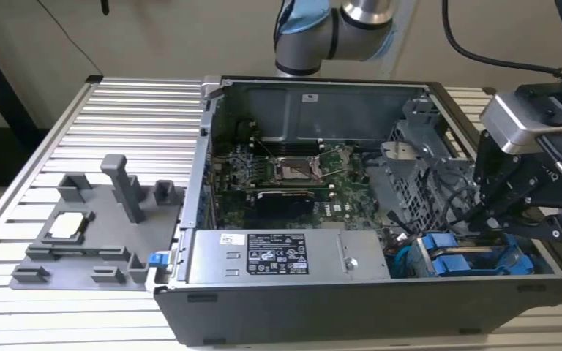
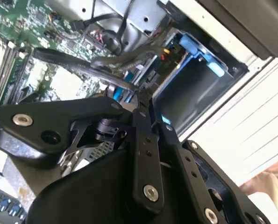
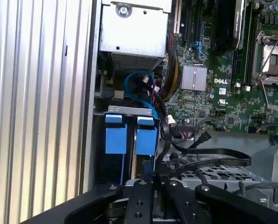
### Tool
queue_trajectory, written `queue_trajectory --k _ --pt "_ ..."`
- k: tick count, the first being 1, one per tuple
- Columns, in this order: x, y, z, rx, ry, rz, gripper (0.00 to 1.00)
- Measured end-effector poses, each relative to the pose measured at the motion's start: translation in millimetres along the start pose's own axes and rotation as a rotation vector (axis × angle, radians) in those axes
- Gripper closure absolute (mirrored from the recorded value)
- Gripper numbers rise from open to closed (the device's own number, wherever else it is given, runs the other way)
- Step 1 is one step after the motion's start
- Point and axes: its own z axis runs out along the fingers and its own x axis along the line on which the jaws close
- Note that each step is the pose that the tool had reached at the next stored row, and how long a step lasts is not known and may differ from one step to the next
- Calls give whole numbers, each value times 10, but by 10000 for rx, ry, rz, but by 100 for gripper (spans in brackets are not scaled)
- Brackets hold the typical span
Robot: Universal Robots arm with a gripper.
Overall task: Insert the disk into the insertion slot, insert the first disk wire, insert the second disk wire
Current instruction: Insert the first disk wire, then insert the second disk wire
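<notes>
Disk (image 3: pixel 146 135) is sitting in its bright blue carrier inside the insertion slot (image 3: pixel 129 109), beside a second blue carrier (image 3: pixel 115 135), at about four o'clock in the exterior view, in a corner of the open computer case (image 1: pixel 359 311). The gripper (image 1: pixel 478 223) is hanging just over that bay, clenching a black wire (image 3: pixel 213 154) (its tips are meeting around it in both wrist views). The case is resting on a slotted aluminium table (image 1: pixel 135 110), with a grey fixture tray (image 1: pixel 96 219) lying at eight o'clock and a plain beige wall (image 1: pixel 164 36) standing behind at twelve o'clock.
</notes>
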Motion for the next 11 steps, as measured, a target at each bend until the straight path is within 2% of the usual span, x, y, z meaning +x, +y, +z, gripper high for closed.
queue_trajectory --k 3,11 --pt "54 -20 29 -3 -3 5 84" --pt "50 -48 77 8 -29 20 84"
